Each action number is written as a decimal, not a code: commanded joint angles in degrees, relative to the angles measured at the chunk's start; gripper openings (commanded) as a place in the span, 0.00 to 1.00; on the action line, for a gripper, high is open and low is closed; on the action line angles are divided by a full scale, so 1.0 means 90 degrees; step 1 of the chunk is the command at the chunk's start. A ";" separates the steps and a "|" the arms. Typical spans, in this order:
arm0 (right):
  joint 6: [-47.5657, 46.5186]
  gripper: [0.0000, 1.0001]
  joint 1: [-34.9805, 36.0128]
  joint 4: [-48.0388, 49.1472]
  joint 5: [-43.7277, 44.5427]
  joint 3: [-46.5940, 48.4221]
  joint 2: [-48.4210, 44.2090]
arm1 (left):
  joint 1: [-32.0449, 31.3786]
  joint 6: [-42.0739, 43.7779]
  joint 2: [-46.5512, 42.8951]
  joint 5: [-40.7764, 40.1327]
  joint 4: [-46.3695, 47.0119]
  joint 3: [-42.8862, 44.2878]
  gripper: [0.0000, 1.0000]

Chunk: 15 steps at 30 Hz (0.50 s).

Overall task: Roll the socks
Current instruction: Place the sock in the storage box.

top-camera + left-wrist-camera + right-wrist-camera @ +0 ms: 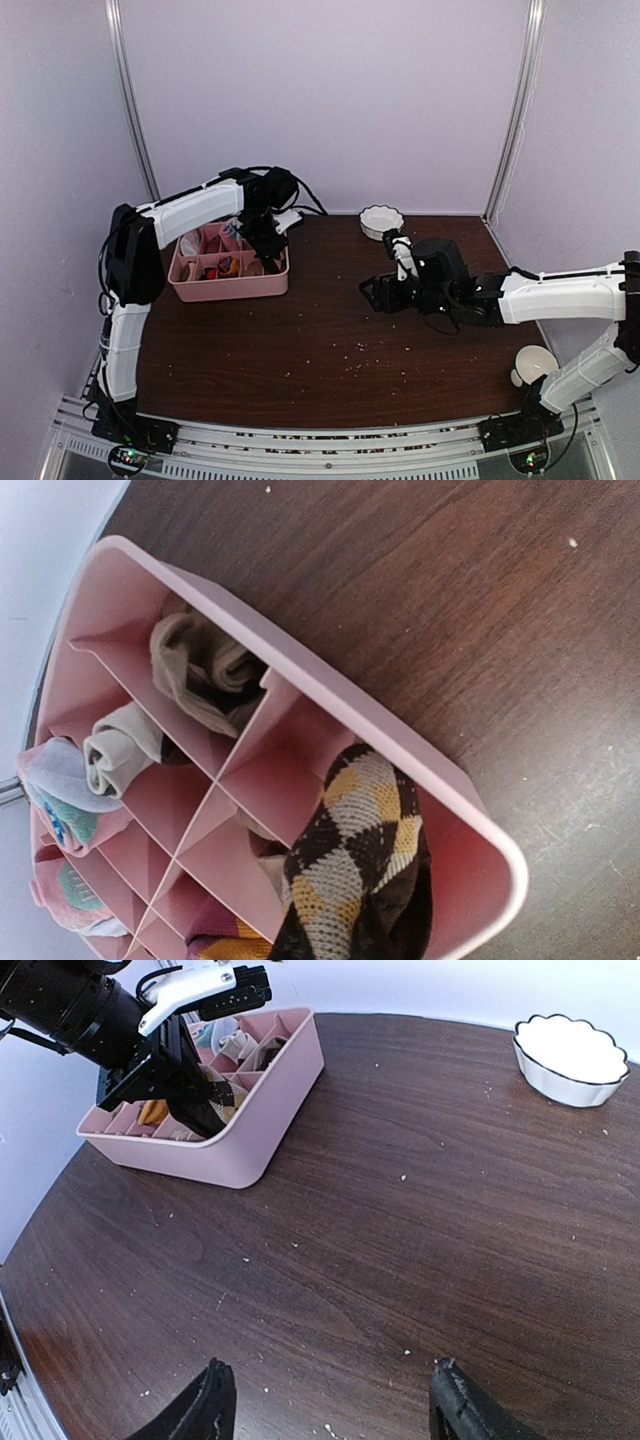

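Note:
The dark brown sock with tan argyle diamonds (pixel 360 870) hangs bunched into the near corner compartment of the pink divided tray (pixel 400 725). My left gripper (pixel 262 245) stands over that compartment, shut on the sock; the fabric hides its fingers in the left wrist view. In the right wrist view the left gripper (pixel 190 1090) and the argyle sock (pixel 225 1100) sit above the tray (pixel 230 1155). I cannot pick out the plain tan sock on its own. My right gripper (pixel 330 1405) hovers open above bare table near the middle right (pixel 368 293), holding nothing.
Other tray compartments hold rolled bundles: a grey-brown one (pixel 200 675), a beige one (pixel 120 750) and a white-and-teal one (pixel 60 800). A white scalloped bowl (pixel 381 221) stands at the back of the table. A white cup (pixel 533 365) sits by the right arm's base.

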 commanded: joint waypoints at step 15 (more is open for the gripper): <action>0.0169 0.99 0.0036 0.0342 0.0040 -0.0480 -0.0300 | 0.0070 0.0055 0.0081 0.1002 -0.0310 0.0539 0.84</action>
